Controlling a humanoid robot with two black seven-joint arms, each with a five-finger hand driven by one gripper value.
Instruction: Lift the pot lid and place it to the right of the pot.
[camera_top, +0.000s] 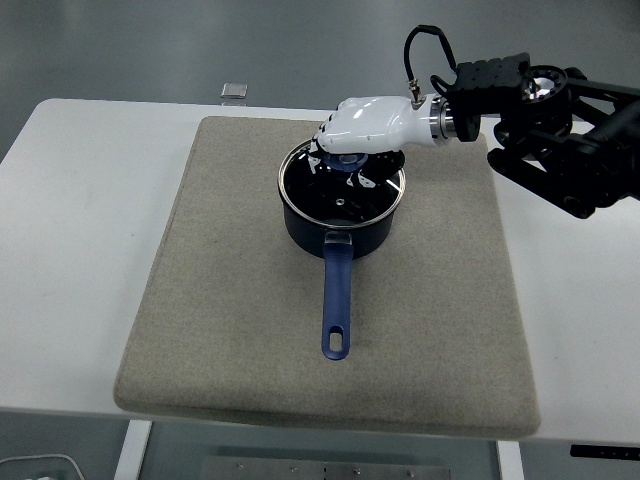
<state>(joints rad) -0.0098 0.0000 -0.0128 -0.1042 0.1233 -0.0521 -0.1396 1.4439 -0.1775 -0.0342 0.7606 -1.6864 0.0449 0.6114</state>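
Objects on the white table (80, 250) number as follows: one beige mat (230, 330), one dark blue pot (340, 228) with one long blue handle (337, 300), one glass lid (340, 185) with one blue knob (345, 160), and one small grey square item (233, 91) at the far edge, just beyond the mat. We count one robot arm in view, the right one, entering from the right edge; we see no left arm.

The pot stands on the far half of the mat, slightly right of its middle, with the handle pointing toward the near edge. We see the lid on the pot's rim, its metal edge ringing the opening; whether it sits fully flat or is slightly raised on one side we cannot tell.

The right hand (365, 128), white-shelled with dark joints, lies palm down over the far part of the lid. Its wrist extends to the right into a black forearm (560, 140), which rises above the table's far right area. The fingers (330, 135) curl downward around the knob, with the thumb on the knob's right side, so we read the hand as grasping the knob.
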